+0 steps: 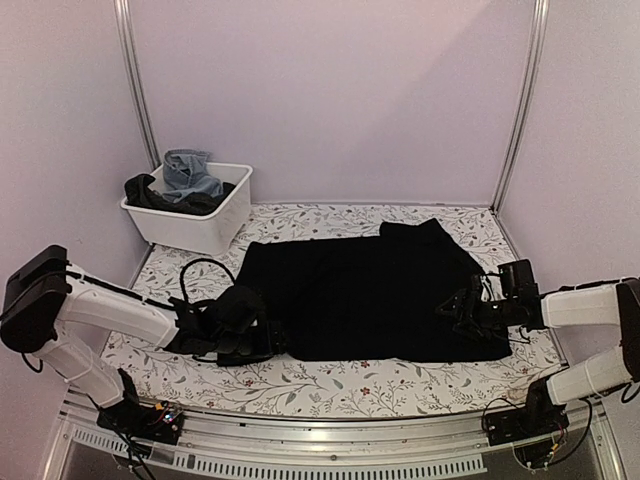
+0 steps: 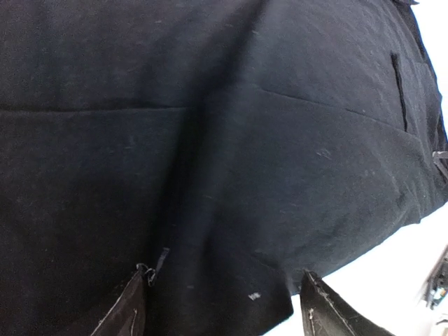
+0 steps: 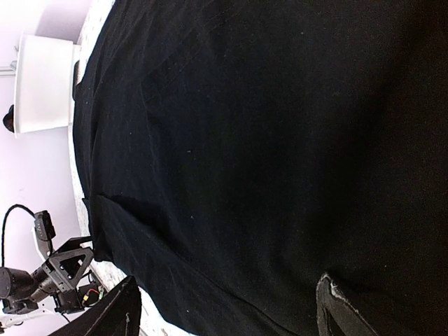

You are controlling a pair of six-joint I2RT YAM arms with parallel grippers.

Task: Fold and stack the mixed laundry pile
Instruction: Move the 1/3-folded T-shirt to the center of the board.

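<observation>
A large black cloth (image 1: 370, 295) is lying spread nearly flat across the middle of the flower-patterned worktop (image 1: 330, 385), with a few shallow creases running through it. The left hand (image 1: 235, 335) is sitting low at the cloth's near left corner, where the fabric is bunching a little; its fingers (image 2: 126, 308) are standing spread apart with the hem lying between them. The right hand (image 1: 462, 308) is resting at the cloth's right edge, its fingers (image 3: 336, 311) likewise spread wide over the fabric. At the far left a white bin (image 1: 195, 225) is holding light blue jeans (image 1: 190, 172) and dark clothes (image 1: 150, 193).
</observation>
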